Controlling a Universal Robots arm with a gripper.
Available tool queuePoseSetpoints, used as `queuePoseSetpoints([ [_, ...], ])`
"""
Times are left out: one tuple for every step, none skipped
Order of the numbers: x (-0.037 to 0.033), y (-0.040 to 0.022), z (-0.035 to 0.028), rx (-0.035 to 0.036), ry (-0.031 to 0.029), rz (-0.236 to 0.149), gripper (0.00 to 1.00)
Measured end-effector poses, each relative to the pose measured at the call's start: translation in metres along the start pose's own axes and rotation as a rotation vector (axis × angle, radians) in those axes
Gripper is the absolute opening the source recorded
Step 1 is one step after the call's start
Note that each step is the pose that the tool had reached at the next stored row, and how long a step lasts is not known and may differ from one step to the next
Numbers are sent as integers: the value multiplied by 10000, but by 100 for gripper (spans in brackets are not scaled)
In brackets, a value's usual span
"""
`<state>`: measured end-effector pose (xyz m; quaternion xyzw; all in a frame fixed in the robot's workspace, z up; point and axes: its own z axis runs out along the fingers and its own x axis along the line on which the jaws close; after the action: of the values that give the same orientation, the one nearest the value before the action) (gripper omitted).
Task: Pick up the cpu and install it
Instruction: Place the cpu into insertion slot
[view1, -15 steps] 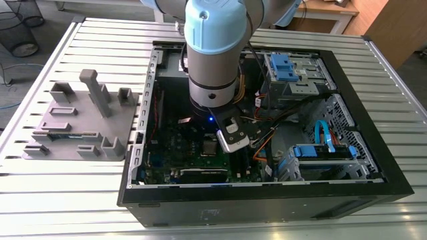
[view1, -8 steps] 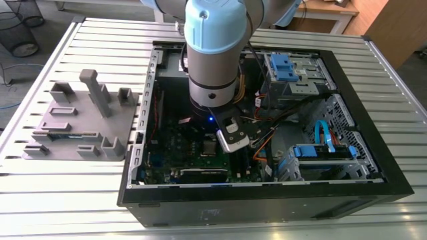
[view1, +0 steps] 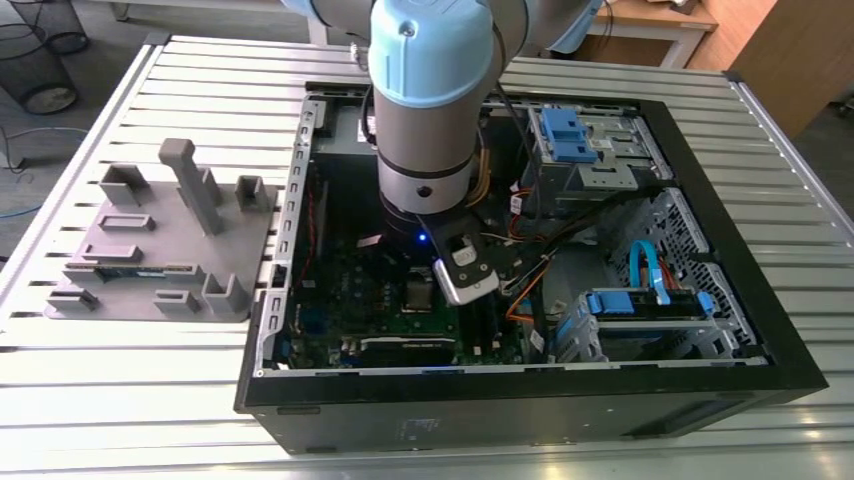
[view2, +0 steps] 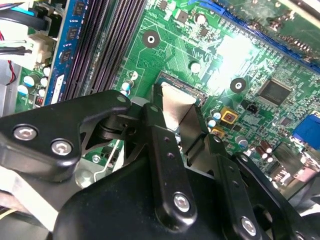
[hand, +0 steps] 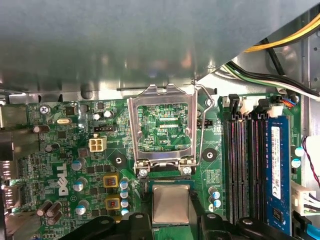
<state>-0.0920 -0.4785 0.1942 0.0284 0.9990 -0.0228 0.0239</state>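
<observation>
So the arm (view1: 427, 120) is reaching straight down into the open computer case (view1: 534, 405), which lies on its side on a slatted metal table (view1: 134, 400). The grey block tray (view1: 160, 240) sits on the table just beside the case, on the exterior view's left.

In both wrist views the gripper (hand: 172, 218) is down low over the green motherboard (hand: 65, 150), and the cpu (hand: 171, 202) is right between its black fingers (hand: 132, 222). The fingers are pulled in narrow against the chip's two opposite edges, so it looks pinched. The silvery top faces up, and in the second wrist view the motherboard catches a lot of glare.

The chip sits at the socket spot, just past the hinge of the metal load frame (hand: 165, 125), which is flipped up and open with its lever wire (hand: 202, 125) raised alongside. I honestly can't tell if the chip is resting in the socket or a hair above it.

The memory slots (hand: 240, 165) run alongside the socket, with one blue-labelled memory stick (hand: 277, 170) seated in the far one.
</observation>
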Motion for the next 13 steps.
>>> queuePoseSetpoints([
  [0, -1, -10, 6, 2, 0, 38],
  [0, -2, -16, 7, 2, 0, 38],
  [0, -1, -15, 5, 1, 0, 38],
  [0, -1, -16, 5, 1, 0, 38],
  [0, -2, -17, 7, 2, -10, 38],
  [0, -2, -17, 8, 2, -12, 38],
  [0, -2, -17, 7, 2, -13, 38],
  [0, -2, -17, 7, 2, -13, 38],
  [0, -2, -17, 7, 2, -14, 38],
  [0, -2, -17, 7, 2, -15, 38],
  [0, -2, -17, 7, 2, -15, 38],
  [0, -2, -17, 7, 2, -16, 38],
  [0, -2, -17, 7, 2, -17, 38],
])
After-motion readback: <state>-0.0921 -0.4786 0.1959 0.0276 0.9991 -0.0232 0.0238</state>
